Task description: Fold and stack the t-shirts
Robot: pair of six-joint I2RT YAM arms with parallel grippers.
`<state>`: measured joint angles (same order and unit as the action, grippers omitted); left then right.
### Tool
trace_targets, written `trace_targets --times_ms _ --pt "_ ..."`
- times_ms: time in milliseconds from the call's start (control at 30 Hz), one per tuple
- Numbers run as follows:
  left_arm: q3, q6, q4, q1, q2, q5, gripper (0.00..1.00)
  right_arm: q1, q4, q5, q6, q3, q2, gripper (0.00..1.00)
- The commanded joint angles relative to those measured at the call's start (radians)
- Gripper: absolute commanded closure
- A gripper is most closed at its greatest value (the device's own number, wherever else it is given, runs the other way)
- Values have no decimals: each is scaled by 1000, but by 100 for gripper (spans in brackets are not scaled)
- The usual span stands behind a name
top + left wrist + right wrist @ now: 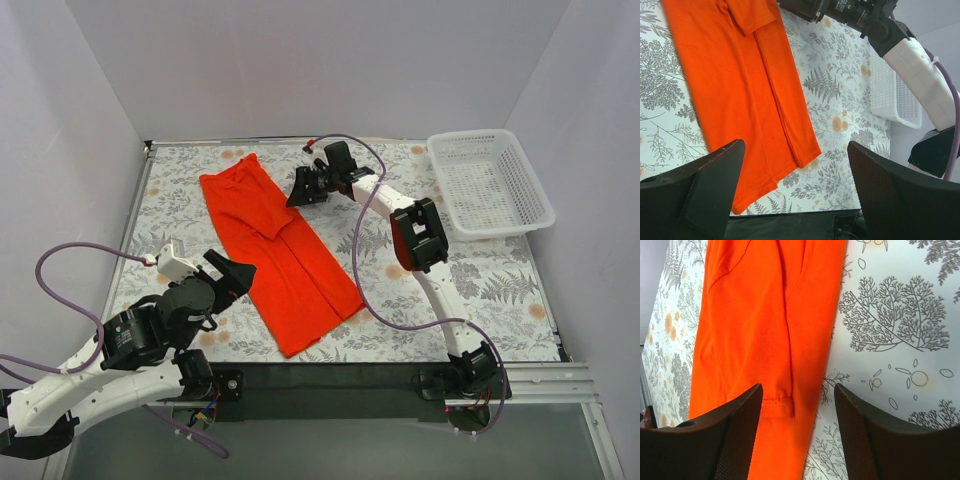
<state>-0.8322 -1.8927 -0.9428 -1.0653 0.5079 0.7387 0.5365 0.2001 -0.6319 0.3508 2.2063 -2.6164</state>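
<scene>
One orange-red t-shirt (280, 250) lies flat on the floral table, folded lengthwise into a long strip running from far left to near centre. A sleeve is folded over its far half. My left gripper (235, 275) hovers by the strip's near left edge, open and empty; the left wrist view shows the t-shirt (735, 75) beyond the gripper (796, 145). My right gripper (298, 190) sits at the far right edge of the strip. In the right wrist view the gripper (798, 387) stands open above the t-shirt (765, 315), straddling its sleeve hem and side edge without pinching cloth.
A white mesh basket (480, 135) stands at the far right corner, also seen as the basket (892, 95) in the left wrist view. Grey walls close in the table on three sides. The right arm (420, 235) stretches across the table's middle right.
</scene>
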Motion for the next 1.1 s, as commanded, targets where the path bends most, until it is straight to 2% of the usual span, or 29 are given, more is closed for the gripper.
trace_targets --times_ms 0,167,267,500,600,767,1067 --pt "-22 -2 -1 -4 3 41 23 14 -19 -29 45 6 -51 47" --pt "-22 6 18 -4 23 42 23 25 -28 -54 65 -2 -70 51" --pt "-13 0 33 -5 34 33 23 28 -34 -58 74 -2 -79 58" --pt "-5 -8 45 -4 38 27 23 2 -48 -51 102 9 -91 91" --pt "4 -19 39 -4 37 24 23 -32 -56 -57 108 -11 -76 99" --pt "31 -26 58 -4 30 24 23 -115 -68 -17 68 -123 25 99" --pt "139 15 162 -4 24 -1 21 -270 -160 93 24 -603 301 99"
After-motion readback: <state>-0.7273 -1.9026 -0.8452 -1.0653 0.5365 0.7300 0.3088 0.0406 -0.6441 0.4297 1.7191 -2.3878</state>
